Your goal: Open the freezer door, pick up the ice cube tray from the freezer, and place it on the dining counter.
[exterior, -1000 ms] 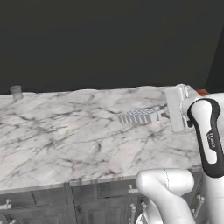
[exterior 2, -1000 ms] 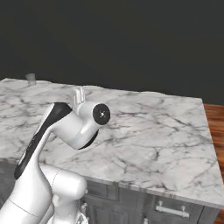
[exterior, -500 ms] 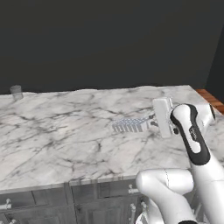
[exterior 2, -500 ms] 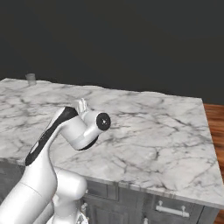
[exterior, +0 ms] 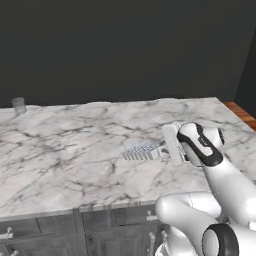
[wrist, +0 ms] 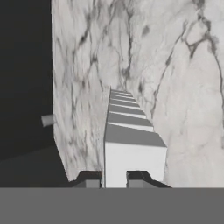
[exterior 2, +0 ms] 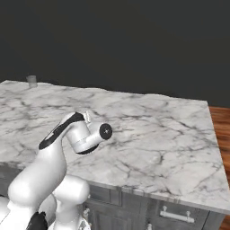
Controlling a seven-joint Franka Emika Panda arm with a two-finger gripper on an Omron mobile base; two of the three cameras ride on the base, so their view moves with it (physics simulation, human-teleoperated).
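Two-finger dark-tipped gripper (wrist: pixel 114 178) pinching near end of small pale rectangular ice cube tray (wrist: pixel 127 131), fingers pressed against its end wall. Tray (exterior: pixel 142 150) stretches straight ahead from fingertips, long axis in line with hand, held low over wide white grey-veined marble dining counter (exterior: pixel 70 150); contact with slab cannot be told. Small grey cup (exterior: pixel 18 104) far beyond gripper, at counter's back edge. Dark grey cabinet fronts (exterior: pixel 45 235) under slab.
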